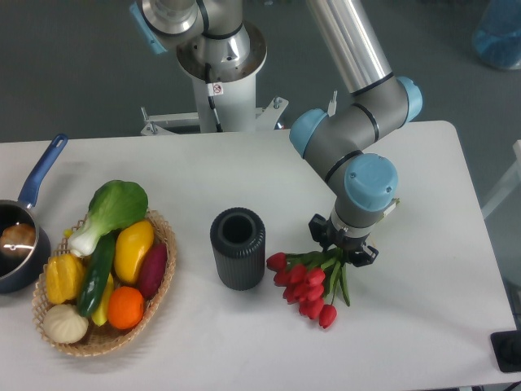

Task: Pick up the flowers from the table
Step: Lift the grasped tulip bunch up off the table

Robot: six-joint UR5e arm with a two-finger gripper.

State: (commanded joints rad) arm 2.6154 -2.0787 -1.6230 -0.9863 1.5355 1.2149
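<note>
The flowers [309, 285] lie on the table [423, 309] right of centre, red heads pointing to the near left, stems running under the gripper [343, 246]. Bare tabletop lies between them and the near and right edges. A dark ribbed vase [238, 248] stands just left of the blooms. The gripper sits over the stem ends; whether its jaws grip them cannot be told.

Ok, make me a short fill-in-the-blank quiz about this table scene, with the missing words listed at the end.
1. The gripper sits over the stems of the ____ tulips.
2. The flowers lie right of the dark ribbed ____.
3. The fruit and vegetables sit in a woven ____.
4. The pan at the table's left edge has a ____ handle.

Missing words: red; cylinder; basket; blue
</note>
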